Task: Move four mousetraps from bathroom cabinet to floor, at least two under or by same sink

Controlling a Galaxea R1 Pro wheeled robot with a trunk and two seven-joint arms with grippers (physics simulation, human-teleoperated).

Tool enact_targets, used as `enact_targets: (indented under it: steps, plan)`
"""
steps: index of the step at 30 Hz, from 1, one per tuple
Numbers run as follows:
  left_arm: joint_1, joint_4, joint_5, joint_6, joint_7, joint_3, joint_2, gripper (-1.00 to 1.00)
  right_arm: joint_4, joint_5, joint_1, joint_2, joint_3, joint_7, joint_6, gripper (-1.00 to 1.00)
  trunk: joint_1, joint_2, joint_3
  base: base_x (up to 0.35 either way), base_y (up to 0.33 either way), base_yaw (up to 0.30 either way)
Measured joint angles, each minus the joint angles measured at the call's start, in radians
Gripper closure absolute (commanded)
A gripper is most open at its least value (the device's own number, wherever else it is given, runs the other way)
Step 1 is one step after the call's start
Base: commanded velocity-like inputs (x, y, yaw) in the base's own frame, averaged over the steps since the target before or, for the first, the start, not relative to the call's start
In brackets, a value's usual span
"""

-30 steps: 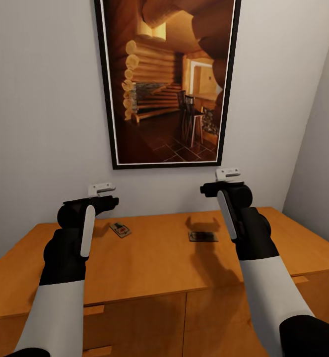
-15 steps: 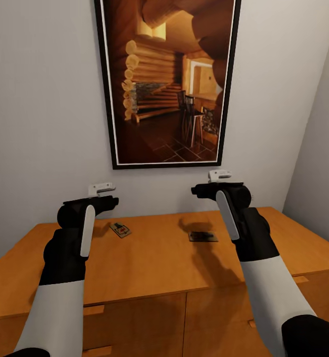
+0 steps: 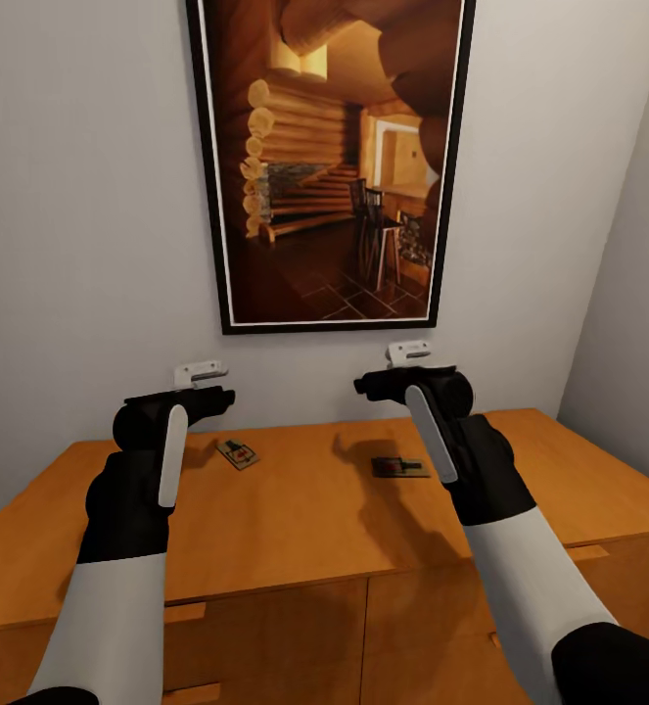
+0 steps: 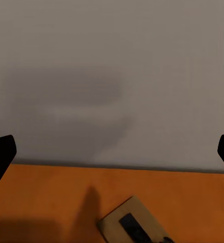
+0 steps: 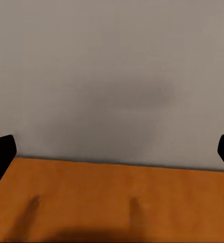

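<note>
Two mousetraps lie on the smooth top of the orange-brown cabinet (image 3: 304,524), near the wall. The left mousetrap (image 3: 237,454) sits just ahead of my left gripper (image 3: 221,397), and its tan plate with dark wire shows in the left wrist view (image 4: 135,224). The right mousetrap (image 3: 399,467) lies below and slightly right of my right gripper (image 3: 361,384). Both grippers hover above the top and point at the wall. Each is open, with dark fingertips (image 4: 0,157) (image 5: 0,154) wide apart and nothing between them.
A large framed picture (image 3: 329,162) of a log cabin interior hangs on the grey wall above the cabinet. A side wall (image 3: 623,294) closes in at the right. Drawer fronts with wooden bar handles (image 3: 182,613) face me below the top.
My right arm has swung left above the cabinet top, and its shadow has moved left off the right mousetrap. The left arm has stayed still.
</note>
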Motion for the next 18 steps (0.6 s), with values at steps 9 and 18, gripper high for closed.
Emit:
enact_targets:
  steps: [9, 18]
  plan:
    - [0.000, 0.000, 0.003, 0.000, 0.001, 0.001, 0.000, -1.00, 0.072, -0.020, 0.002, 0.027, 0.110, -0.002, 0.000, -1.00, 0.000, 0.000, 0.000, 0.000, 0.000, 0.000]
    - [0.000, 0.000, 0.003, 0.000, 0.001, 0.001, 0.002, -1.00, 0.141, -0.025, 0.002, 0.074, 0.171, -0.002, 0.000, -1.00, 0.000, 0.000, 0.000, 0.000, 0.000, 0.000]
